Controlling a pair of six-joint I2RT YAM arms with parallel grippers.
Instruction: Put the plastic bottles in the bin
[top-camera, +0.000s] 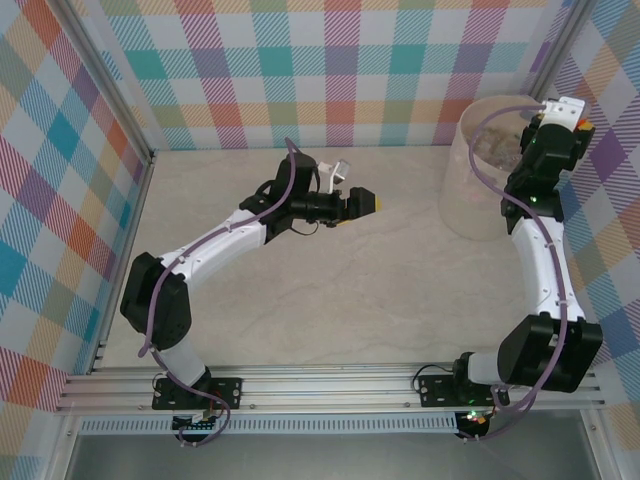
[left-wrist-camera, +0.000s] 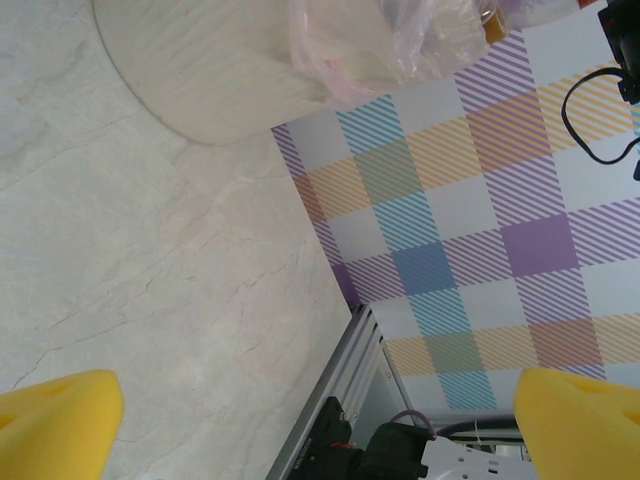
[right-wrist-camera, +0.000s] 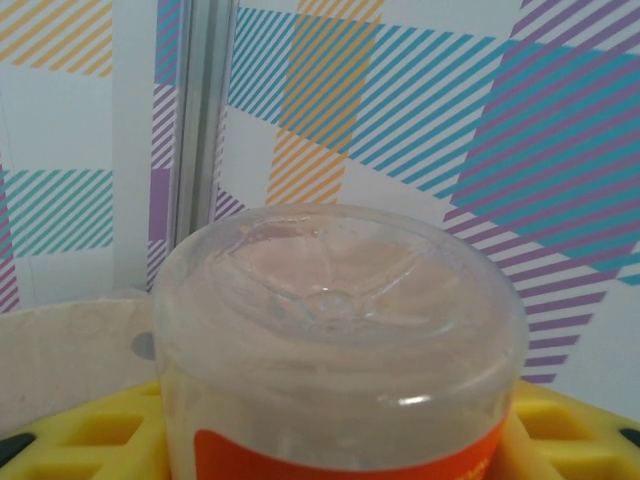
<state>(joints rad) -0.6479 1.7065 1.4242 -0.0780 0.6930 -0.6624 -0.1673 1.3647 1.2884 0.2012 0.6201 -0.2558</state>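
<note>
My right gripper is shut on a clear plastic bottle with an orange label, its moulded base facing the wrist camera between the yellow fingers. In the top view the right gripper hangs over the far right rim of the cream-white bin. Crumpled clear plastic shows inside the bin, too blurred to tell apart. My left gripper stands open above the middle of the table, pointing right, with nothing between its yellow fingertips. From the left wrist, the bin stands ahead.
Checked walls enclose the table on the left, back and right, the right one just behind the bin. An aluminium rail carrying both arm bases runs along the near edge. The right arm's base shows past the table edge in the left wrist view.
</note>
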